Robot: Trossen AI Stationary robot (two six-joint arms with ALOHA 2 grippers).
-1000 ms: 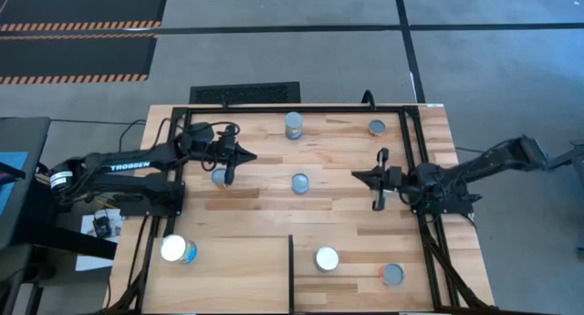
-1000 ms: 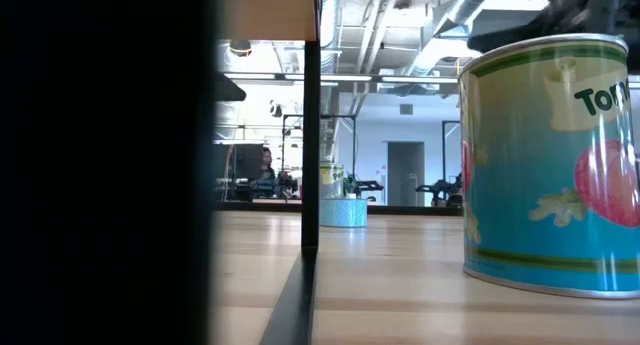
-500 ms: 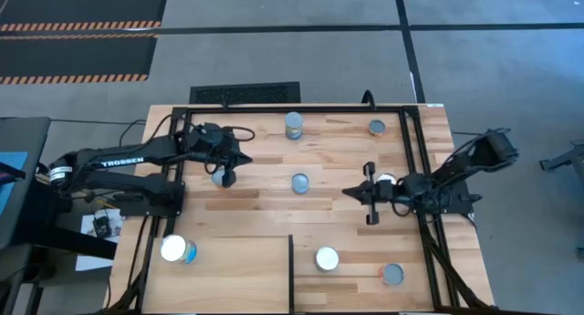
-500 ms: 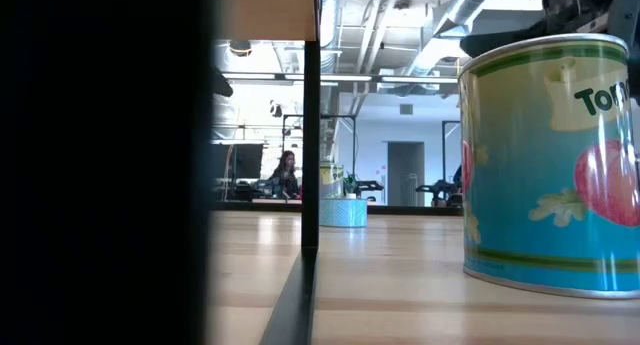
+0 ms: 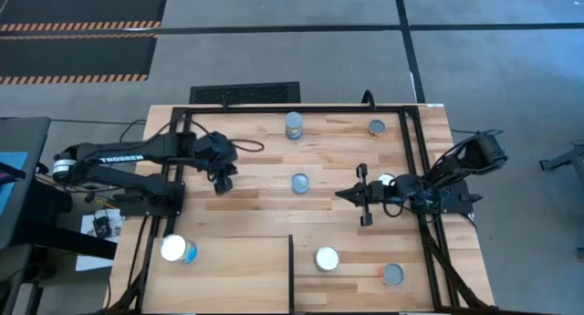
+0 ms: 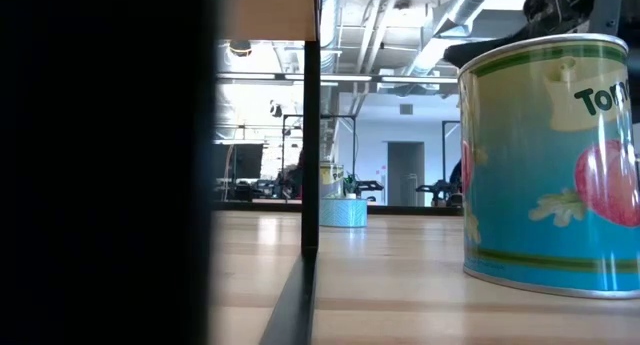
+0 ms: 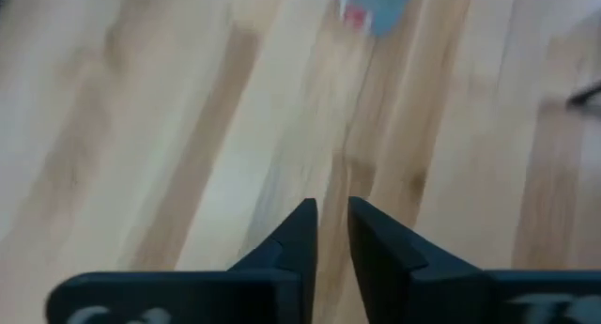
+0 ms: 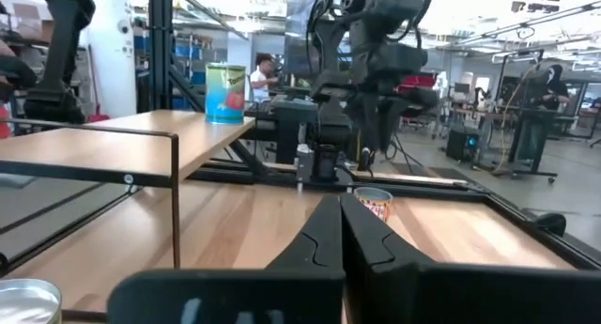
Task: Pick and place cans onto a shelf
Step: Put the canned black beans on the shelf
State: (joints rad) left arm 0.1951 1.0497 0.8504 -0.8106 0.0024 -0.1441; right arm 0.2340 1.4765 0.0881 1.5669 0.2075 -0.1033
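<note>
Several cans stand upright on the plank tabletop: two at the far edge (image 5: 294,125) (image 5: 377,128), one in the middle (image 5: 300,183), two at the near right (image 5: 327,258) (image 5: 393,274). One can (image 5: 178,250) stands on the pale raised shelf (image 5: 237,274) at the near left. My left gripper (image 5: 224,178) is slightly open and empty at the table's left-middle. A blue can (image 7: 376,7) shows blurred beyond its fingertips (image 7: 331,221). My right gripper (image 5: 351,194) is shut and empty, pointing toward the table's left, right of the middle can (image 8: 374,204).
A black frame (image 5: 411,169) runs along the table's edges. The shelf's thin dark posts (image 8: 175,197) and dark edge (image 5: 291,269) stand at the near side. Another can (image 5: 387,180) is partly hidden behind my right arm. A large tomato-label can (image 6: 550,165) fills the low view's right.
My right gripper has gone toward the table's left edge and slightly toward the near edge, nearing the middle can. My left gripper has drawn back a little toward the table's left edge and now covers the spot where a blue can showed.
</note>
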